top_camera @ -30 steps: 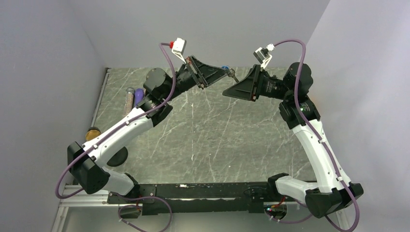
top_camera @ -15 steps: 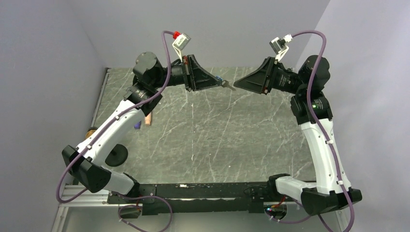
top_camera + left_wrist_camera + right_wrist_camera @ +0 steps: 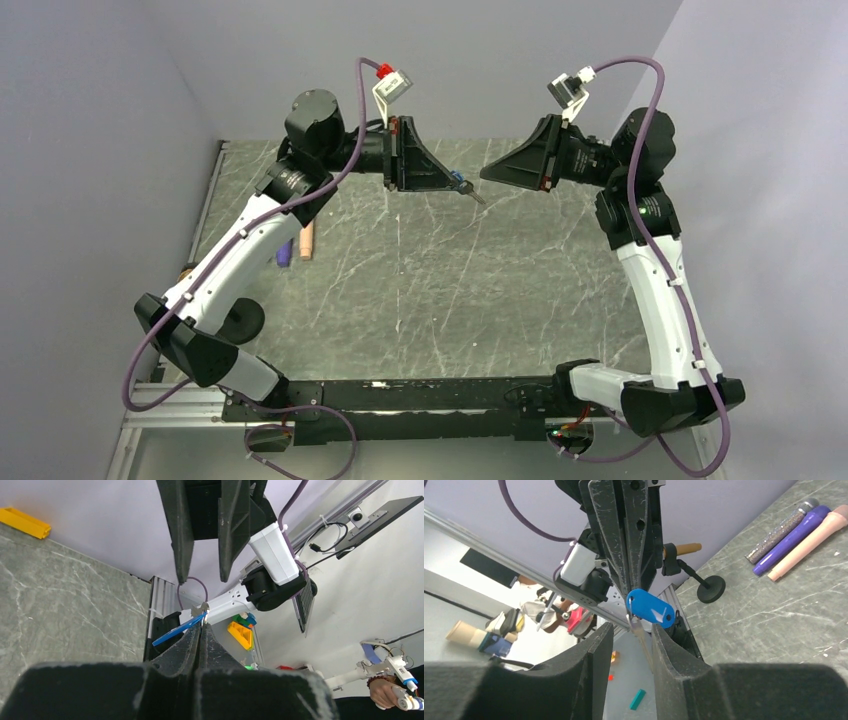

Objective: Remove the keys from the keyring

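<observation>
The keys hang in mid-air above the table: a bright blue tag with a thin silvery key below it. In the top view the keys are a small grey shape beside a tiny blue speck. My left gripper is shut on the keys at the blue tag's upper end. The keyring is too small to make out. My right gripper faces the left gripper tip to tip. It is open, with the blade just outside its fingertips, close to the right finger. From above, the right gripper nearly meets the left gripper.
Glittery, purple and peach cylinders lie at the table's left; the peach one shows under my left arm. A black round-footed stand sits near the left front. Walls close the table's back and sides.
My left arm has swung the keys round and slightly down. My right gripper has risen to face it, and its jaws have narrowed.
</observation>
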